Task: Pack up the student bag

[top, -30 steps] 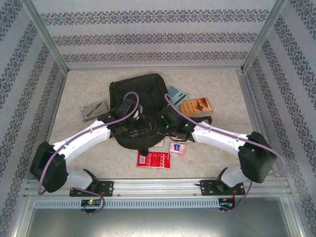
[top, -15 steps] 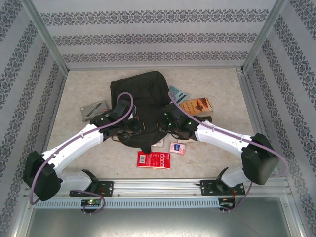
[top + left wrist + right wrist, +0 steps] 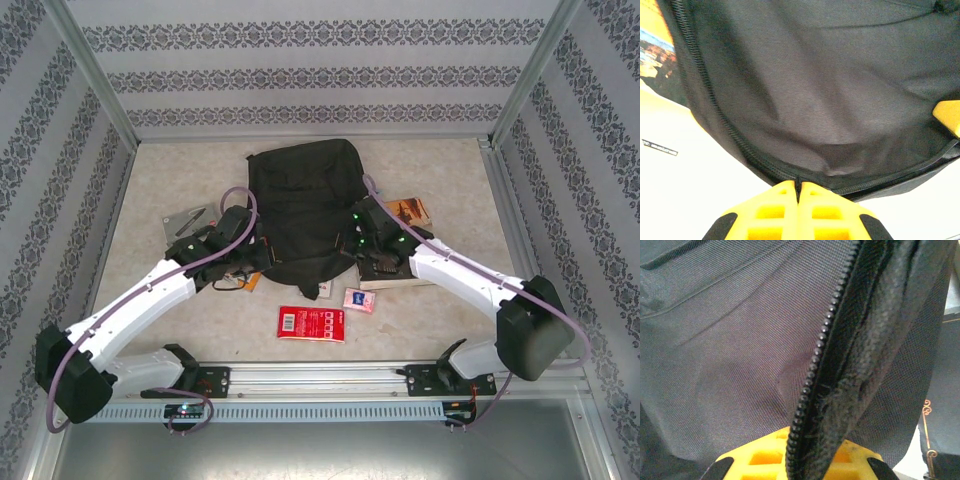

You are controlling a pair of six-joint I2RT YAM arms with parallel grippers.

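**A:** Where is the student bag (image 3: 305, 190), and how do you have hold of it?

**B:** It lies mid-table, towards the back wall. Your left gripper (image 3: 798, 187) is pressed shut on its zipped rim. Your right gripper (image 3: 800, 436) is closed with the zip teeth (image 3: 815, 370) between its fingers.

**A:** How will it handle?

**B:** Soft and limp, probably light (it sags between your grips). Take the firmer zip edge, not loose cloth.

**A:** What does each view add?

**B:** Overhead shows the whole bag, with a red book (image 3: 311, 323) nearer you. The wrist views show the pinched seams.
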